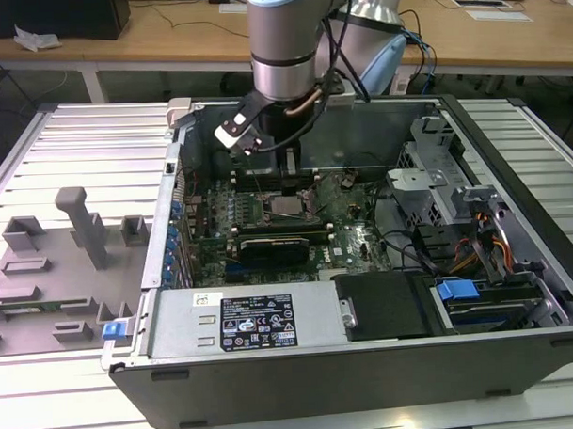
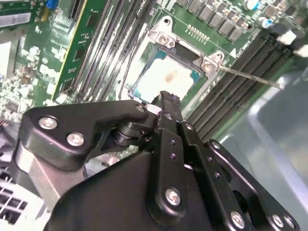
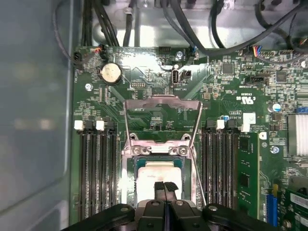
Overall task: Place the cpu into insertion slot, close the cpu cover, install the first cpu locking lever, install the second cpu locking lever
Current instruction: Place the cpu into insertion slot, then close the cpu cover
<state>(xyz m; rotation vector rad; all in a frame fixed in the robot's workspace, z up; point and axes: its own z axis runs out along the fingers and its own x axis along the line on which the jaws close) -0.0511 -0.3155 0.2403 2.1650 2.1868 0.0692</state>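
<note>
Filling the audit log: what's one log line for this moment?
end effector: shut, over cpu | cpu: in insertion slot | cpu cover: open

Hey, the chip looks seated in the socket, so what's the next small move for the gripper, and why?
Probably lift slightly off the cpu and shift toward the cpu cover to push it down. The cpu lies flat in the insertion slot, the gripper is shut just over it, and the cover is flipped open beside the slot.

Computer case (image 1: 368, 381), grey fixtures (image 1: 84, 226), perhaps coin battery (image 3: 109, 73)
</note>
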